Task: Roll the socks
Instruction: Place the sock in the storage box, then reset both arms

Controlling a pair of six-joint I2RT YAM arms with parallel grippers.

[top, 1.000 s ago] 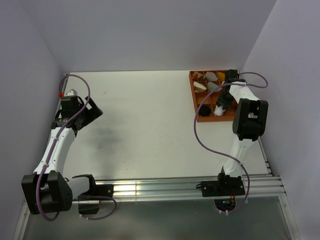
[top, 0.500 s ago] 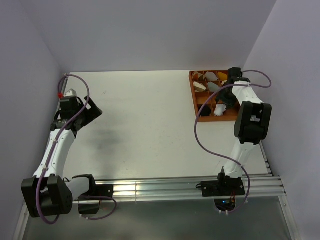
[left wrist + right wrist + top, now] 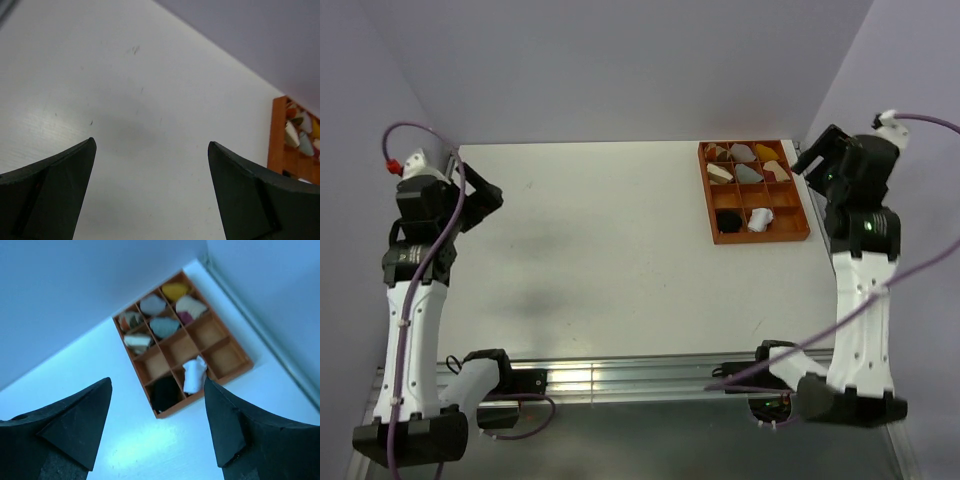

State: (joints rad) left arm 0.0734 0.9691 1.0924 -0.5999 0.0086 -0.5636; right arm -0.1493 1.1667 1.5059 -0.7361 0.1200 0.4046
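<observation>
The black sock (image 3: 728, 219) lies bundled in the front left compartment of the orange tray (image 3: 760, 238). The white sock (image 3: 759, 218) lies crumpled in the compartment to its right. The right wrist view shows the black sock (image 3: 165, 392), the white sock (image 3: 193, 375) and the tray (image 3: 226, 374) from high up. My right gripper (image 3: 812, 157) is open and empty, raised well above the tray's right side; its jaws (image 3: 157, 381) stand wide apart. My left gripper (image 3: 485, 193) is open and empty, raised at the far left; it shows over bare table in the left wrist view (image 3: 151, 142).
Several rolled bundles (image 3: 745, 160) in tan, grey, yellow and brown fill the tray's back compartments. The tray's edge (image 3: 277, 135) shows at the right of the left wrist view. Grey walls close the table at the back and on both sides. A metal rail (image 3: 650, 375) runs along the near edge.
My right gripper has lifted out of the tray and drawn back high to the right, leaving the white sock in its compartment. My left arm has risen.
</observation>
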